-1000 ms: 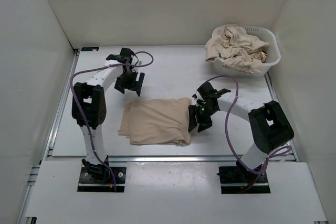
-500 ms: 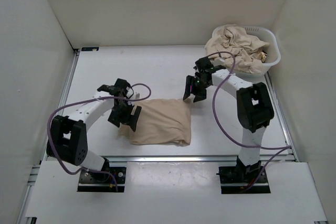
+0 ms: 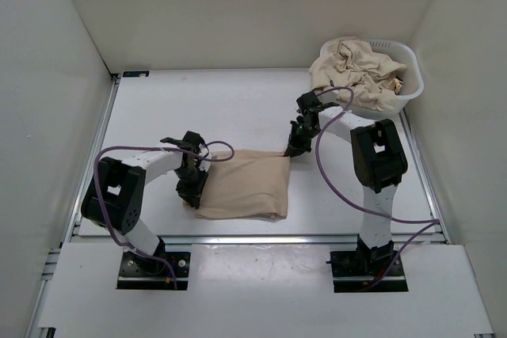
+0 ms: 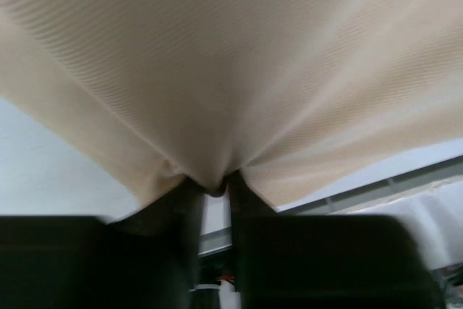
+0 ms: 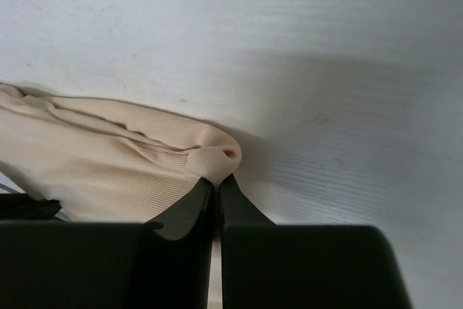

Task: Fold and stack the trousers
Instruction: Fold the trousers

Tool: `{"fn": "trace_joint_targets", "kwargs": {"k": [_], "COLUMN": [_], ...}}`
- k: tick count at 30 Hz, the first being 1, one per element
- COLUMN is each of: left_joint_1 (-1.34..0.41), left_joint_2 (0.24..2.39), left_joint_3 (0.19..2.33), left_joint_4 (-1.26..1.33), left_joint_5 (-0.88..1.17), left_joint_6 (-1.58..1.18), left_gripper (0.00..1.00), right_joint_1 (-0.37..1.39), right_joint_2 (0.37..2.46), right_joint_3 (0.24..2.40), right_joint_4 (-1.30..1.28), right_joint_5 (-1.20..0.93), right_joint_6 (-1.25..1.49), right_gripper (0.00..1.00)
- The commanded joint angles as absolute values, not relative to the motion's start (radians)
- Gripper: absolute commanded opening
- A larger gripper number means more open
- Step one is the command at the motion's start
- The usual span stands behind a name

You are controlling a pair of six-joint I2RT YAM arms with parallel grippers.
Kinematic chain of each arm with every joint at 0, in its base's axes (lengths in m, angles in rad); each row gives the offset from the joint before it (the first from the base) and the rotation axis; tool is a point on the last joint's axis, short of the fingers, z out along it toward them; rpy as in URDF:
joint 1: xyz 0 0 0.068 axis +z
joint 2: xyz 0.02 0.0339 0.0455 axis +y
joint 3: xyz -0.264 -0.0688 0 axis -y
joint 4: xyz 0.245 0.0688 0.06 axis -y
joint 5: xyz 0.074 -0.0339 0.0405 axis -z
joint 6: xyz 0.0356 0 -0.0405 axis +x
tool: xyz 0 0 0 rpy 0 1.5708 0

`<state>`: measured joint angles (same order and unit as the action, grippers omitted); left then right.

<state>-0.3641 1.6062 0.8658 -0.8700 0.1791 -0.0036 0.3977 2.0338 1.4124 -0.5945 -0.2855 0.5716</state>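
Note:
A folded pair of beige trousers (image 3: pixel 242 185) lies on the table near the front. My left gripper (image 3: pixel 193 183) is shut on its left edge; in the left wrist view the fabric (image 4: pixel 217 92) bunches between the fingertips (image 4: pixel 189 195). My right gripper (image 3: pixel 294 148) is shut on the top right corner of the trousers (image 5: pixel 108 164), a small roll of cloth pinched at its tips (image 5: pixel 216 182). More beige trousers (image 3: pixel 354 71) are heaped in the white basket (image 3: pixel 411 89).
The basket stands at the back right corner of the white table (image 3: pixel 238 108). White walls enclose the table on three sides. A metal rail (image 3: pixel 253 237) runs along the front edge, close to the folded trousers.
The left gripper has come down from the back left to the trousers' left edge and shut on it. The right gripper swung from the right side to the top right corner and shut there.

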Motion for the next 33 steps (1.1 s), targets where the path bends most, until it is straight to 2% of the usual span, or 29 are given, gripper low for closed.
{"fn": "trace_joint_targets", "kwargs": {"k": [1,2,7,9,10,13,14,15,17,20,21,22,23,28,33], "left_joint_1": [-0.376,-0.376,-0.376,-0.376,-0.376,-0.385,-0.385,-0.385,-0.385,-0.374,-0.374,-0.361,-0.345,-0.217,-0.028], "left_joint_2": [1.624,1.624,1.624,1.603,1.603,1.582,1.582,1.569,1.557,1.525,1.516,1.497,1.488,1.419,1.405], "left_joint_3": [0.819,0.819,0.81,0.81,0.81,0.819,0.836,0.859,0.89,0.981,1.006,1.059,1.087,1.256,1.355], "left_joint_4": [-0.792,-0.792,-0.767,-0.767,-0.767,-0.79,-0.799,-0.808,-0.839,-0.876,-0.896,-0.896,-0.908,-0.899,-0.874], "left_joint_5": [0.128,0.111,0.048,0.048,0.057,0.069,0.08,0.08,0.089,0.116,0.126,0.136,0.137,0.097,-0.147], "left_joint_6": [0.0,0.0,0.0,0.0,0.0,0.0,0.0,0.0,0.0,0.0,0.0,0.0,0.0,0.0,0.0], "left_gripper": [0.22,0.14,0.14,0.17,0.19,0.44,0.5,0.59,0.62,0.67,0.69,0.69,0.7,0.78,0.88], "right_joint_1": [0.365,0.365,0.356,0.356,0.356,0.356,0.356,0.356,0.356,0.356,0.356,0.356,0.356,0.356,0.31], "right_joint_2": [2.062,2.072,2.105,2.115,2.128,2.128,2.119,2.105,2.048,1.95,1.897,1.867,1.84,1.643,1.537], "right_joint_3": [1.463,1.473,1.548,1.595,1.611,1.632,1.632,1.605,1.574,1.517,1.505,1.487,1.477,1.453,1.401], "right_joint_4": [-0.595,-0.604,-0.634,-0.658,-0.658,-0.678,-0.678,-0.678,-0.678,-0.69,-0.699,-0.713,-0.741,-0.865,-1.055], "right_joint_5": [-0.272,-0.272,-0.247,-0.238,-0.238,-0.28,-0.294,-0.295,-0.295,-0.259,-0.246,-0.206,-0.184,-0.042,0.017], "right_joint_6": [0.583,0.583,0.559,0.546,0.546,0.499,0.476,0.465,0.437,0.423,0.408,0.396,0.396,0.362,0.362], "right_gripper": [0.01,0.01,0.0,0.02,0.08,0.29,0.4,0.44,0.52,0.59,0.68,0.69,0.99,0.99,0.99]}}
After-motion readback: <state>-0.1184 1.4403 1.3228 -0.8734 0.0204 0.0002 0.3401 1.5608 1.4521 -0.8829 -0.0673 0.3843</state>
